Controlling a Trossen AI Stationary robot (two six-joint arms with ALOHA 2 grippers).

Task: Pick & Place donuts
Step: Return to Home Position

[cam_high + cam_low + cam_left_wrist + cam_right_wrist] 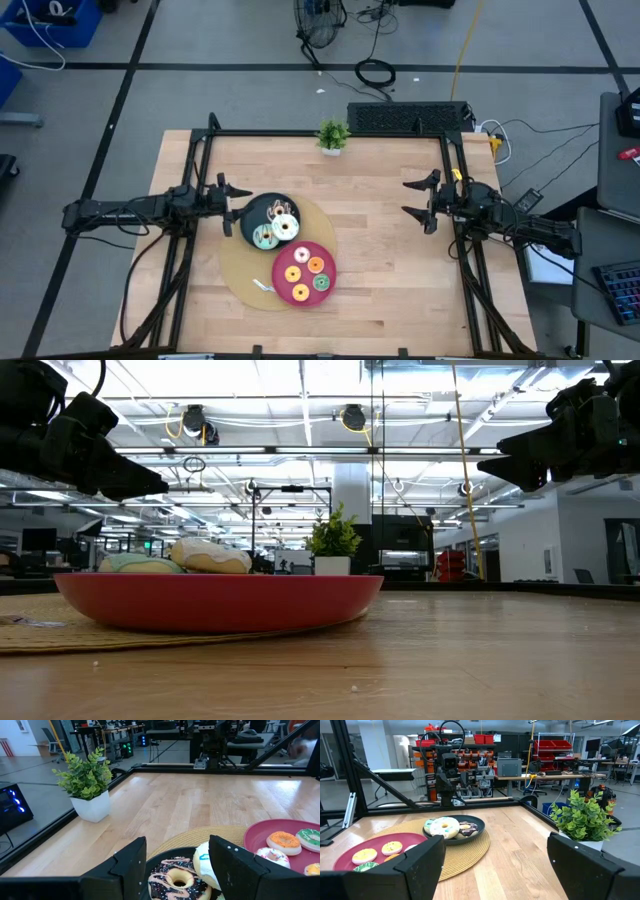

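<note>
Two plates sit on a round woven mat [238, 268]. The dark plate [252, 213] carries a white donut [286, 228], a mint donut [263, 237] and a chocolate donut [279, 209]. The pink plate [286, 288] carries several donuts, among them an orange one [316, 265], a green one [321, 283] and a yellow one [300, 292]. My left gripper [235, 205] hovers open at the dark plate's left edge, its fingers short of the donuts. My right gripper [420, 197] waits open near the table's right side.
A small potted plant [333, 135] stands at the middle of the far edge. A small pale scrap [262, 285] lies on the mat beside the pink plate. Bare wood lies between the plates and my right gripper. A dark frame rail [330, 133] runs round the table.
</note>
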